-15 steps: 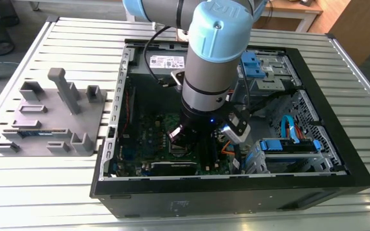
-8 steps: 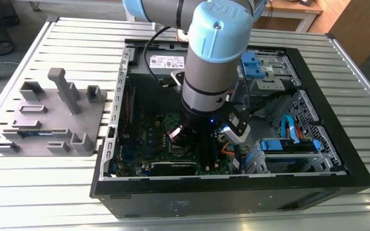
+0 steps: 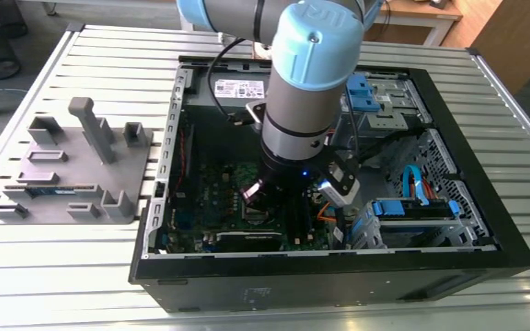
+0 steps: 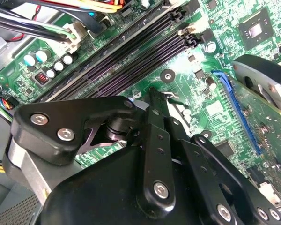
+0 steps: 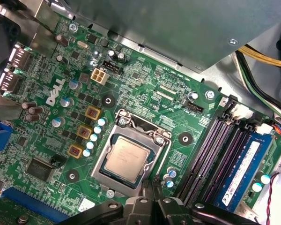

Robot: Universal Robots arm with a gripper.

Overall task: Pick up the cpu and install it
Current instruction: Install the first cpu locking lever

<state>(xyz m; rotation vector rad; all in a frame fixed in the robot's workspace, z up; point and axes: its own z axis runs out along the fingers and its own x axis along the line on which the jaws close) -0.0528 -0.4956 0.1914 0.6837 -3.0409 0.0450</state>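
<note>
An open computer case [image 3: 486, 227] lies on its side on a slatted metal table [image 3: 53, 276], so the green motherboard [image 5: 145, 84] faces up where the arm [image 3: 306, 83] can reach down into it. The arm stands nearly vertical over the board, its wrist low inside the case. In the first wrist view the cpu [image 5: 127, 158] already sits flat in its socket [image 5: 129, 159] near the board's middle, square to the metal frame around it, beside the row of dark memory slots [image 5: 210, 154]. The gripper [image 5: 150, 199] hangs just above the socket's edge, apparently not gripping the chip. The claw is shut. The arm's body hides part of the socket in the exterior view.
</note>
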